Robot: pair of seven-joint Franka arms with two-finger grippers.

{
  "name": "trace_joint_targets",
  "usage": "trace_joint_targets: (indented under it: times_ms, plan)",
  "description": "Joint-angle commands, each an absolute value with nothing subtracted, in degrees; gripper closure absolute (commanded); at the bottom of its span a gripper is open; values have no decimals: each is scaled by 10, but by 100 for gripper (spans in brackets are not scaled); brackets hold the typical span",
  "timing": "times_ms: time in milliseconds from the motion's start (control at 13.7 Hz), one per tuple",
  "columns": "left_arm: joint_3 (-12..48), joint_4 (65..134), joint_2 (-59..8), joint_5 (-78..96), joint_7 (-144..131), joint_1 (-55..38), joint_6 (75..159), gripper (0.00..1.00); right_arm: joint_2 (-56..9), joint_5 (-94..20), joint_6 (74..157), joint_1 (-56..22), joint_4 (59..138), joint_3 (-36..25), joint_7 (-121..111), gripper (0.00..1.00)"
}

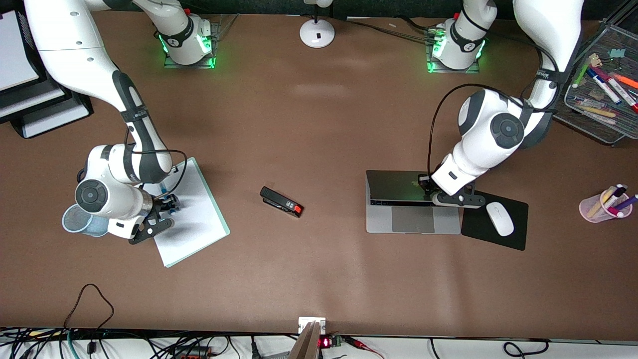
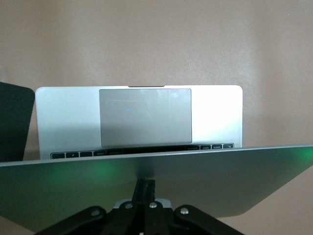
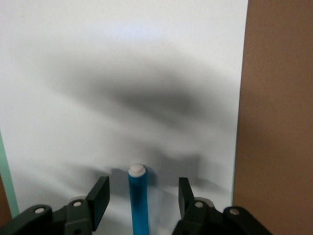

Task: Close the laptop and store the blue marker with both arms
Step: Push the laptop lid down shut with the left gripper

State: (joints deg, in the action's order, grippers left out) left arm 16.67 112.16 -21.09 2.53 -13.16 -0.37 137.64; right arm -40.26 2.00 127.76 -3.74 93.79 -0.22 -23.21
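— Looking at the right claw (image 3: 139, 198), what did the pick-up turn on?

— On how the slim bright-blue marker (image 3: 137, 200) lay against it. The marker rested on the white sheet of paper with a pale green edge (image 1: 197, 219), toward the right arm's end of the brown worktop (image 1: 319, 139), and the right claw was down over it. In the right wrist view the marker's long axis ran straight up the gap, whitish end pointing away from the wrist, crosswise to the line the fingers (image 3: 99, 198) would close along. The jaws stood part open, one finger on each side of the barrel, neither touching it, so nothing was held.

— And the thin silver-grey laptop (image 1: 413, 219)?

— It sat toward the left arm's end, just beside the black mouse pad (image 1: 498, 239) carrying the white mouse (image 1: 500, 218). Its lid was tilted well down over the black keys but not shut. The left claw (image 2: 145, 188) was fully closed, empty, and set against the lid's outer face near its top edge.

— Which arm was nearer the marker?

— The right, plainly; the left was well apart from it. I judged the squeeze needed no turning first.
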Motion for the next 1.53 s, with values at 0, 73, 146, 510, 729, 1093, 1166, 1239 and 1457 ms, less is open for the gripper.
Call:
trace_joint_targets:
  times_ms: [0,73,146,510,729,1093,1166,1239,1457]
  plan:
    - [166,1098,-233,27,-114,-3,1377,100,-407,20,1288,-36,938,-3,-237,37]
    - [166,1097,-239,27,-114,-2,1378,100,-408,20,1288,-36,938,-3,-237,38]
    - [166,1097,-241,25,-114,-3,1389,100,-408,20,1288,-36,938,-3,-237,41]
    - [164,1084,-287,14,-115,-3,1462,100,-411,18,1288,-36,938,-2,-236,43]
    - [163,1062,-311,-2,-115,-4,1467,100,-411,18,1288,-36,938,-3,-236,46]
    - [160,1009,-366,-34,-116,-4,1468,100,-412,18,1288,-37,937,-2,-236,50]
    - [159,1005,-373,-35,-116,-5,1468,100,-412,18,1288,-37,937,-3,-236,52]
    - [159,1004,-380,-37,-116,-6,1476,100,-415,18,1288,-37,936,-2,-236,54]
    - [159,1004,-401,-43,-117,-6,1512,100,-416,18,1288,-37,936,-2,-236,59]
